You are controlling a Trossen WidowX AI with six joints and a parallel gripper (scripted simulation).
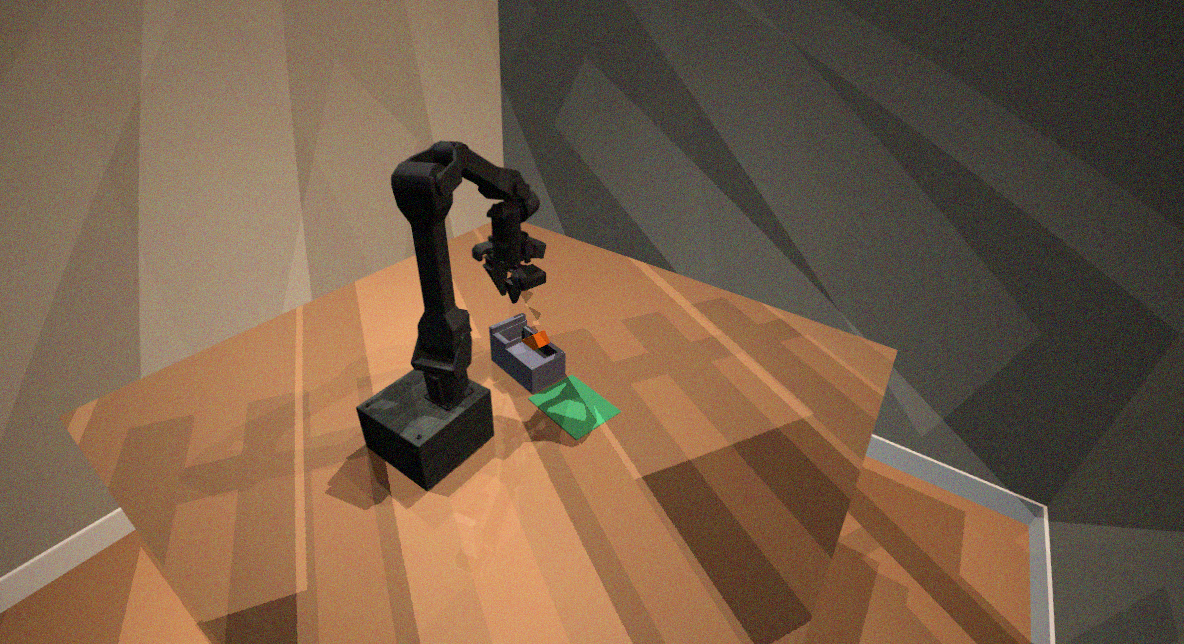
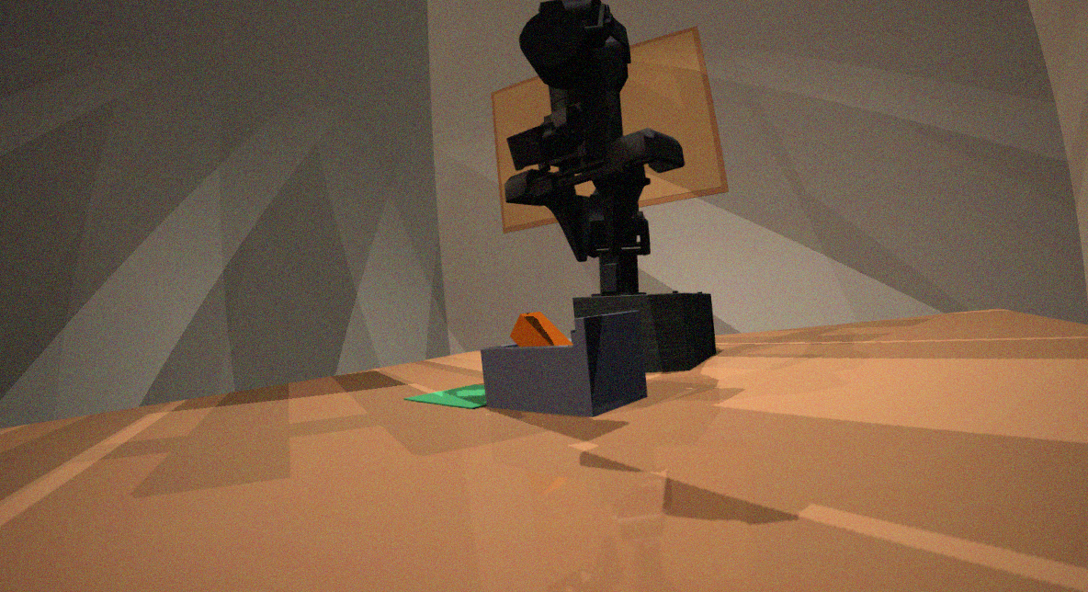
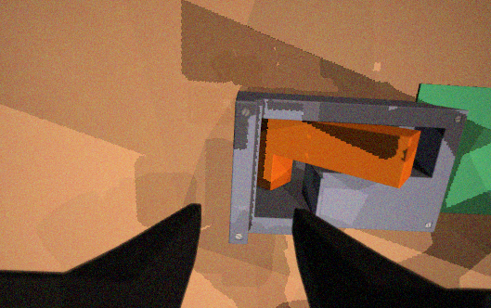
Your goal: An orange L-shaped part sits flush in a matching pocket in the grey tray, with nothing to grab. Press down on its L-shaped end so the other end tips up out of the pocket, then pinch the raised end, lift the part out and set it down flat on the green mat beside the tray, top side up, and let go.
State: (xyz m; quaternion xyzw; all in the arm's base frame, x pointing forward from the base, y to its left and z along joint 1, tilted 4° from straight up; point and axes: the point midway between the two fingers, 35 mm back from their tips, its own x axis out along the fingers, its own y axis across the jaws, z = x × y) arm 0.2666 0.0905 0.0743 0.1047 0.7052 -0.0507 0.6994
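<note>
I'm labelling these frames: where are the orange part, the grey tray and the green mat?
orange part (image 3: 342, 150): wrist view, on its long bar.
grey tray (image 3: 242, 167): wrist view, on its left rim.
green mat (image 1: 573, 408): top view, at its middle.
</note>
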